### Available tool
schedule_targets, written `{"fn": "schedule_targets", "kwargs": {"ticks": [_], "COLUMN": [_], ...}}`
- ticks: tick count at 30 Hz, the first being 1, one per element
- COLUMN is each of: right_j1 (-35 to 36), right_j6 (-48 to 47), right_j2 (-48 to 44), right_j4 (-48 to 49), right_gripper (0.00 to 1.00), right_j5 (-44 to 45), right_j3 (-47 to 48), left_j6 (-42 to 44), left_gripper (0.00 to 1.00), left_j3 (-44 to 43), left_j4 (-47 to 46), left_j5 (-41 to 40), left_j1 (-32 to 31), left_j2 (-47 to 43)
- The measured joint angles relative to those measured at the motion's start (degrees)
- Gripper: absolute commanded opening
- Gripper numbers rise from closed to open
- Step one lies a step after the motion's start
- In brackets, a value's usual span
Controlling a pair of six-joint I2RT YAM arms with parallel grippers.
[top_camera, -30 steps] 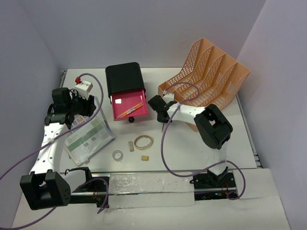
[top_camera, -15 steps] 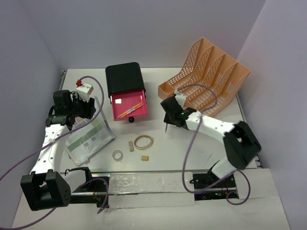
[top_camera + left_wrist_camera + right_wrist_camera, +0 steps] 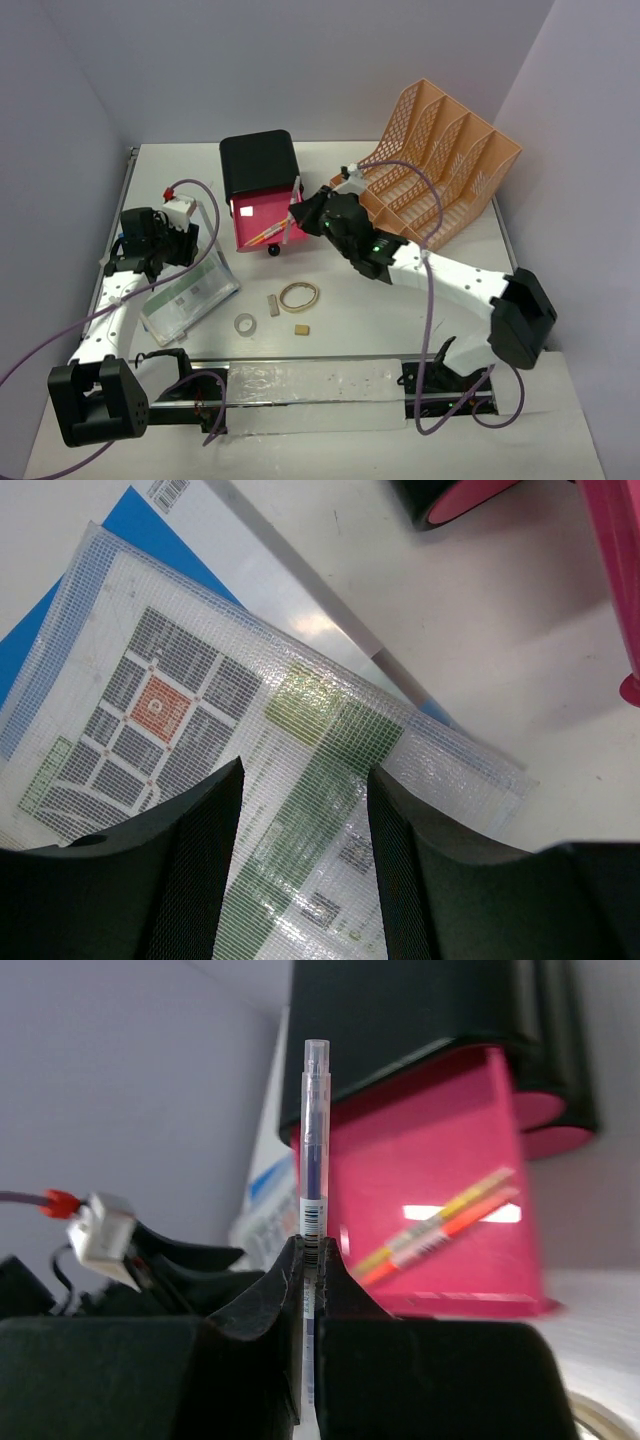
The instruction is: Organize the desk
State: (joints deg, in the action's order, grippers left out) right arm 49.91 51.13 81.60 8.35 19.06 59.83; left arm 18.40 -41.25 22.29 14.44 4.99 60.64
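Worktop [image 3: 370, 320]: the pen [image 3: 314, 1160] pinched in the right gripper [image 3: 308, 1260] could be knocked askew against the drawer [image 3: 430, 1190] rim if lowered off-centre; the left gripper [image 3: 303, 810] is held spread.

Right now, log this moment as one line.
task: organize desk | right gripper: shut on pen, beside open pink drawer | left gripper: open over mesh pouch
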Motion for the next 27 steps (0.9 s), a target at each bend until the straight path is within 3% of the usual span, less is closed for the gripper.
{"fn": "schedule_targets", "kwargs": {"ticks": [5, 12, 15, 20, 23, 27], "right_j1": [0.72, 1.40, 1.68, 1.78, 1.90, 2.40], "right_j6": [5.73, 12.61, 14.56, 16.76, 17.67, 16.18], "right_j2": [9.90, 15.69, 16.68, 20.11, 20.91, 20.75], "right_j4": [8.24, 12.20, 13.36, 13.56, 13.22, 12.96], "right_gripper": [0.00, 0.02, 0.15, 0.45, 0.52, 0.52], "right_j5": [-0.29, 2.90, 4.38, 5.20, 5.38, 5.92], "right_j3": [3.88, 4.35, 4.87, 8.29, 8.55, 8.55], "left_j6": [-0.06, -0.07, -0.05, -0.03, -0.01, -0.03], "left_gripper": [0.60, 0.60, 0.60, 0.60, 0.60, 0.60], "left_j3": [0.22, 0.52, 0.54, 0.88, 1.19, 1.27], "left_j4": [-0.60, -2.22, -2.42, -2.48, -2.49, -2.49], "left_j5": [-0.43, -0.40, -0.32, -0.27, -0.27, -0.25], "left_j1": [0.01, 0.07, 0.07, 0.07, 0.12, 0.36], "left_j2": [-0.01, -0.09, -0.07, -0.09, -0.11, -0.13]}}
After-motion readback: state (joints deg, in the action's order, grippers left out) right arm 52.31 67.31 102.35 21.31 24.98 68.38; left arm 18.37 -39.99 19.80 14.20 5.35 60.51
